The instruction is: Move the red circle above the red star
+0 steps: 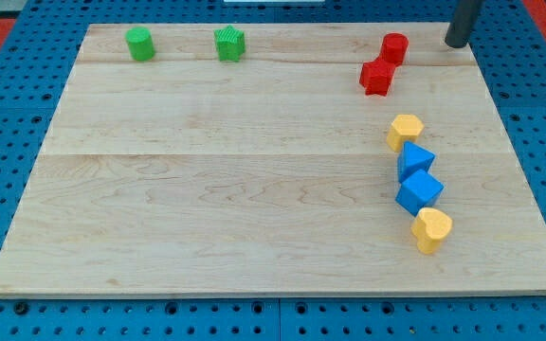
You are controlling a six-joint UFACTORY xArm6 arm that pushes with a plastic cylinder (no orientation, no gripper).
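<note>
The red circle (394,47) stands near the board's top right, just above and slightly right of the red star (377,77), and touches it or nearly so. My tip (456,43) is at the top right corner of the board, to the right of the red circle with a gap between them.
A green circle (140,44) and a green star (228,44) sit at the top left. Down the right side run a yellow block (405,131), two blue blocks (414,161) (419,192) and a yellow heart (431,230). The wooden board (207,180) lies on a blue pegboard.
</note>
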